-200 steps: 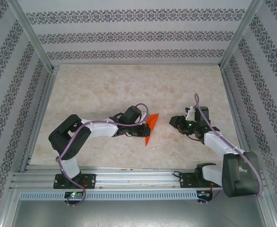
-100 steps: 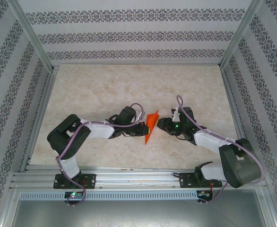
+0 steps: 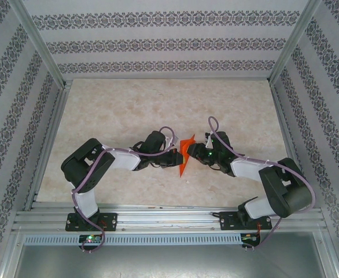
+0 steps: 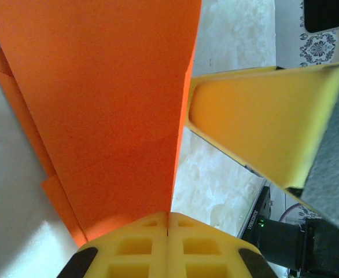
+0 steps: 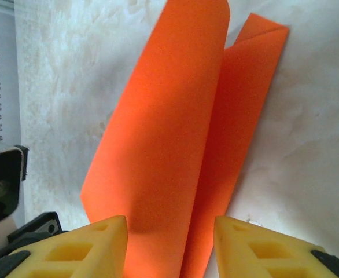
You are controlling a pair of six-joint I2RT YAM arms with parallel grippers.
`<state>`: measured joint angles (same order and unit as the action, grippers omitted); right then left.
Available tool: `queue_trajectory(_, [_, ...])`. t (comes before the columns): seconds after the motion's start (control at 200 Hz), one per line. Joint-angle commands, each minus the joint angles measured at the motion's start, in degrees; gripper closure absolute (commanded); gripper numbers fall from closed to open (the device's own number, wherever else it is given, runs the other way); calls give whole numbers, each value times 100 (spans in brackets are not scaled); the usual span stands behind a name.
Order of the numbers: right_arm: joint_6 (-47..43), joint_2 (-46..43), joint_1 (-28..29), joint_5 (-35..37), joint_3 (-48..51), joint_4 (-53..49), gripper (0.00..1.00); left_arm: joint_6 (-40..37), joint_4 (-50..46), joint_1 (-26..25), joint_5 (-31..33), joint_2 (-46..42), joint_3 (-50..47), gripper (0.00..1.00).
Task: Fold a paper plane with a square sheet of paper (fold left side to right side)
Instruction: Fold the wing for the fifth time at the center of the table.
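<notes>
The sheet of paper (image 3: 185, 155) is bright orange and folded into a narrow, pointed, layered shape. It stands tilted above the table's middle. My left gripper (image 3: 176, 157) comes at it from the left. In the left wrist view, that gripper (image 4: 168, 218) is shut on the paper's (image 4: 100, 104) lower edge. My right gripper (image 3: 194, 153) reaches in from the right and stands open. In the right wrist view, its jaws (image 5: 169, 246) straddle the folded paper (image 5: 175, 127), with the yellow fingers (image 5: 100, 243) apart on either side. One right finger (image 4: 262, 121) shows in the left wrist view.
The pale marble-patterned table top (image 3: 129, 110) stretches out around both arms. Patterned walls enclose it on three sides, with metal posts (image 3: 39, 43) at the corners. An aluminium rail (image 3: 169, 217) with the arm bases runs along the near edge.
My right arm has swung left from well clear of the paper until its open jaws straddle it. The left gripper has kept its grip, shifting the paper slightly.
</notes>
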<state>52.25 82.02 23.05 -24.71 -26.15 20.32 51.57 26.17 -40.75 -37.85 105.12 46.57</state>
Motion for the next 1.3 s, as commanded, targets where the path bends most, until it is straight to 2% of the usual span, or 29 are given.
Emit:
queue_trajectory(0.0, [104,81,48,211,-65,297,57,260,442,85,-229,143,38,100])
queue_trajectory(0.415, [152,261,51,278,-65,424,56,503,848,111,-389,381,30,100])
queue_trajectory(1.299, [128,758,43,166,-284,579,57,538,907,120,-390,523,37,100])
